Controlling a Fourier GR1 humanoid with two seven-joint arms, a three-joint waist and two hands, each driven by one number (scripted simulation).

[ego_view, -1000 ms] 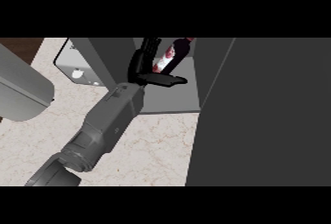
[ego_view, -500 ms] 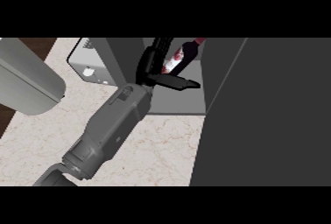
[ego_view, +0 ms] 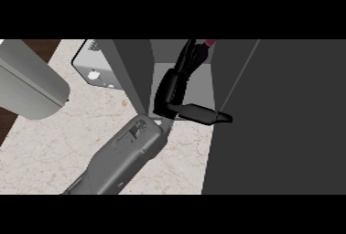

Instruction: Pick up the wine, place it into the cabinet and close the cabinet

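Your right hand [ego_view: 177,89] was inside the cabinet [ego_view: 202,87], with the wine [ego_view: 210,43] just above the fingers [ego_view: 190,55], and whether they grasped it could not be told.

A kitchen is indicated: a pale, marble-veined counter [ego_view: 61,151] is seen below and to the left of the fingers [ego_view: 189,57]. A dark cabinet [ego_view: 283,114] is seen above it, its open compartment enclosing the fingers and its dark panel lying to their right. A white boxy appliance [ego_view: 94,68] with a round knob is placed left of the fingers, beyond the cabinet's grey wall.
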